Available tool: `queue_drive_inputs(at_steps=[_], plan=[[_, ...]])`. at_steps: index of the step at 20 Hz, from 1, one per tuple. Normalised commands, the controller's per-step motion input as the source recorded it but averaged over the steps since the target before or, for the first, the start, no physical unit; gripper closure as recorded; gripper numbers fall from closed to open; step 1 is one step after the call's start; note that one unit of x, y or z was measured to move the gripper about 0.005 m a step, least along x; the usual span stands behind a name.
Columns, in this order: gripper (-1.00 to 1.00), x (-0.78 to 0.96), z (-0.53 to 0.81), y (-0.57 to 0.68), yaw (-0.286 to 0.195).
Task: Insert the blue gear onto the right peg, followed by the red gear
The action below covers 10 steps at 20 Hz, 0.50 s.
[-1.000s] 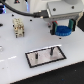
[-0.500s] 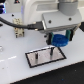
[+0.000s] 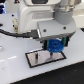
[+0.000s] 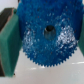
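My gripper (image 3: 55,44) is shut on the blue gear (image 3: 54,47) and holds it just above the right part of the grey black-edged plate (image 3: 33,60). In the wrist view the blue gear (image 4: 35,47) fills the picture, with its centre hole (image 4: 48,31) dark, between the teal fingers (image 4: 7,46). A thin pin (image 3: 36,56) stands on the plate's left part. The right peg is too blurred under the gear to make out. The red gear is out of view.
The arm's white body (image 3: 42,17) fills the upper part of the exterior view, with black cables (image 3: 17,34) hanging at its left. The white table (image 3: 15,70) carries the plate.
The gripper has come down and a little to the exterior view's left with the blue gear, from well above the table to just over the plate.
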Motion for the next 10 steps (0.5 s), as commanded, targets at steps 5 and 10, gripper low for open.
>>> queue_drive_inputs(at_steps=[5, 10], plan=[[1.00, 0.16, -0.07, -0.10, 0.000], [1.00, 0.10, 0.05, 0.01, 0.000]])
